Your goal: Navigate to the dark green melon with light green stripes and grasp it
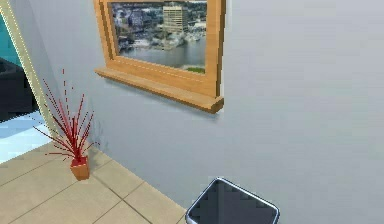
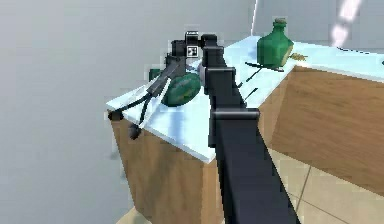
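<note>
Fingers beside green melon on counter; grasp unclear.

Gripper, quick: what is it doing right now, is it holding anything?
Gripper: cannot be told whether it holds anything; the dark green melon lies on the countertop at or behind it.

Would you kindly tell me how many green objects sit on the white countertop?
3: a round dark green melon near the countertop corner at the left, another green object partly hidden behind the gripper, and a green bottle farther back to the right. The arm may hide others.
</note>
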Robot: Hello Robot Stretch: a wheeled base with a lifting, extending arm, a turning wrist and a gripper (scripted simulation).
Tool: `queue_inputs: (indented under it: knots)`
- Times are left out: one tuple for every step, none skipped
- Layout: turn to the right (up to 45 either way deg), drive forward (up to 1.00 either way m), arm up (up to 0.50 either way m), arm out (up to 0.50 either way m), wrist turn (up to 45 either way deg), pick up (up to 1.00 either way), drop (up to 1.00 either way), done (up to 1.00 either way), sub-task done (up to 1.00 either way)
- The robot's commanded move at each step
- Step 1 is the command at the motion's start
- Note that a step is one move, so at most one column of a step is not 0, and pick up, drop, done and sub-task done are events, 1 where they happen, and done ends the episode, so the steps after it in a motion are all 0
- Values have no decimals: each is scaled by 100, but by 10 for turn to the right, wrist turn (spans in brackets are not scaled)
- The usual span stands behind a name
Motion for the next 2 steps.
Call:
queue_inputs:
  knots:
    - [0,0,0,0,450,0,0,0,0]
    - [0,0,0,0,450,0,0,0,0]
